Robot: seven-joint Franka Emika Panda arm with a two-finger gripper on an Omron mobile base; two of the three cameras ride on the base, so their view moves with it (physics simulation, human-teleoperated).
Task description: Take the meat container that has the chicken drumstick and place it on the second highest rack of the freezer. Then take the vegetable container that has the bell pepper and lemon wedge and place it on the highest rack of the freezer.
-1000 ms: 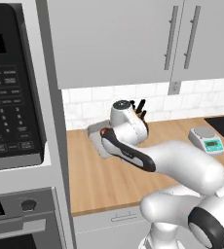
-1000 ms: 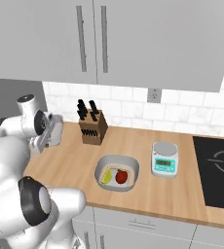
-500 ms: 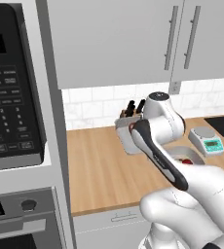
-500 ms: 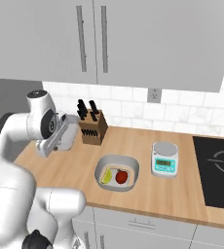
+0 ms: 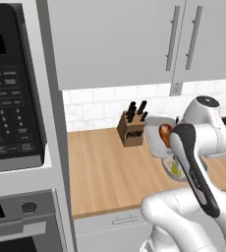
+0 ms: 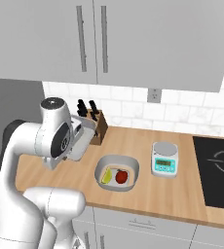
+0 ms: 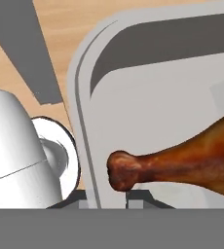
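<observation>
The jaws were clamped on the rim of the meat container (image 7: 148,92), held aloft above the wooden counter (image 5: 105,172). The chicken drumstick (image 7: 182,155) lay inside it. The vegetable container (image 6: 116,172) sat on the counter with bell pepper (image 6: 121,176) and lemon wedge (image 6: 106,176).

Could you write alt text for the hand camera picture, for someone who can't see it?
Close up, a glossy brown chicken drumstick lies in a pale grey container whose rim is pinched by the jaws at the bottom edge, with a wooden counter behind.
</observation>
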